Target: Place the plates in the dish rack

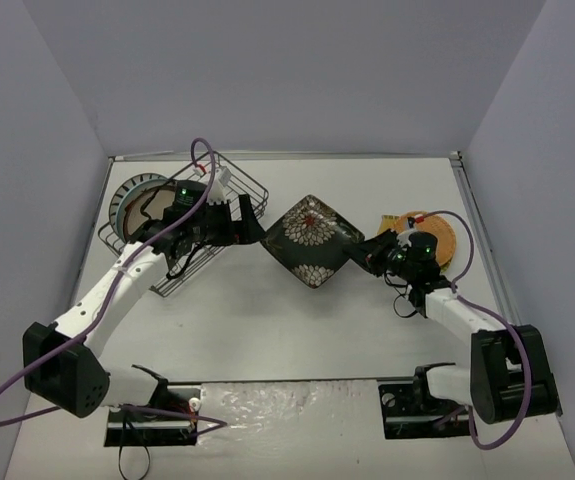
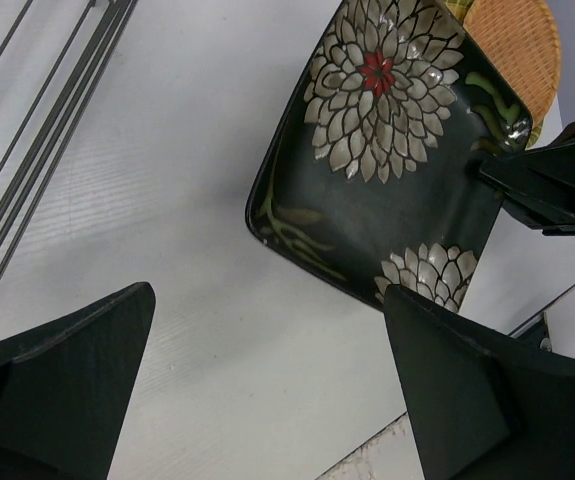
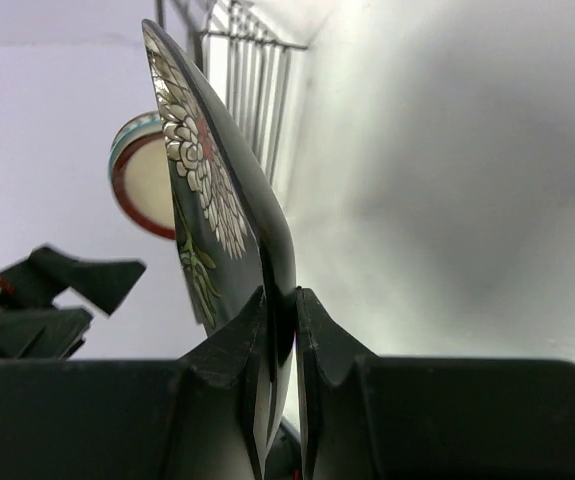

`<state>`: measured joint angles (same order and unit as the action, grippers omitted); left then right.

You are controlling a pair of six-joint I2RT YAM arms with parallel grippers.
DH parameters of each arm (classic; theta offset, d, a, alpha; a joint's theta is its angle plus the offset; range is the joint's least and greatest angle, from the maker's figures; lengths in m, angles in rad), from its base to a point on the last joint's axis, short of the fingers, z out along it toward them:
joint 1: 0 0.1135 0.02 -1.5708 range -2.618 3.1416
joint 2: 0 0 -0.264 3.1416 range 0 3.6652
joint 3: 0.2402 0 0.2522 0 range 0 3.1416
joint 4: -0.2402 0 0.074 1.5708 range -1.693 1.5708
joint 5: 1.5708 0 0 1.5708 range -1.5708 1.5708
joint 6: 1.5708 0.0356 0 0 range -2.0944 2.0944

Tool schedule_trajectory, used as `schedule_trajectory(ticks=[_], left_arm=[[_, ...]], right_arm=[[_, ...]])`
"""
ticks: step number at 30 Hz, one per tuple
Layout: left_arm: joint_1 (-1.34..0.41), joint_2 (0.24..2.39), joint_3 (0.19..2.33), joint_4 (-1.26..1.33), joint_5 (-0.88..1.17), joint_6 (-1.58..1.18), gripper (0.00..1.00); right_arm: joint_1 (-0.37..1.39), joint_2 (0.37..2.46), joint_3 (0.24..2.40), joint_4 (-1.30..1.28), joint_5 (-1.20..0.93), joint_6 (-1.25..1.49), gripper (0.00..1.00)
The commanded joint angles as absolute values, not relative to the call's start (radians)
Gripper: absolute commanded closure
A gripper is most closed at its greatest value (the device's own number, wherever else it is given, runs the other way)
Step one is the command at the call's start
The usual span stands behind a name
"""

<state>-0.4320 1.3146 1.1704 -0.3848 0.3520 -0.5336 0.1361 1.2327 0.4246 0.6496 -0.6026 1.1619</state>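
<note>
From my station I count two arms, one dish rack (image 1: 253, 186) and four plates I can tell apart.

One is the dark square plate (image 1: 310, 238). It sits between the rack and the right arm, out over the middle of the bench (image 1: 297, 335). My right end effector (image 3: 282, 297) is nearly closed and pinches one corner of this plate's rim between both fingers. On the right wrist camera the plate rises edge-on from the grip, with its patterned face turned away from the bench. I cannot tell whether its far corner touches the surface. It carries two pale many-petalled flowers, the larger with a red centre and the smaller near one corner, plus some green leaf strokes.

The second is the orange-tan round plate (image 1: 439, 233). It lies flat on the bench to the right and is partly hidden under the right arm.

The third and fourth stand at the rack's far-left end. They are the plate with black radial rim stripes (image 1: 124, 200) and, in front of it, the pale round plate with the red-brown rim (image 3: 145, 180). I cannot make out which divider slots they occupy.

My left end effector (image 2: 267, 295) is spread wide and grips nothing. It hangs by the rack's right end and points toward the dark square plate without touching it.

A sliver of yellow shows beside the orange-tan plate, too small to identify. Green indicator lights glow on the arms.
</note>
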Motion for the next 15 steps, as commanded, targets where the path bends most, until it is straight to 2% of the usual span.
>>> schedule_trajectory(ticks=[1,15], left_arm=[[-0.439,1.343,1.332,-0.407,0.423,-0.474,0.03],[-0.437,1.491,1.537,-0.544,0.568,-0.468,0.03]], right_arm=[[0.132,1.186,0.541,0.882,-0.817,1.206,1.0],[0.133,1.218,0.583,1.112,-0.955,1.309,1.0]])
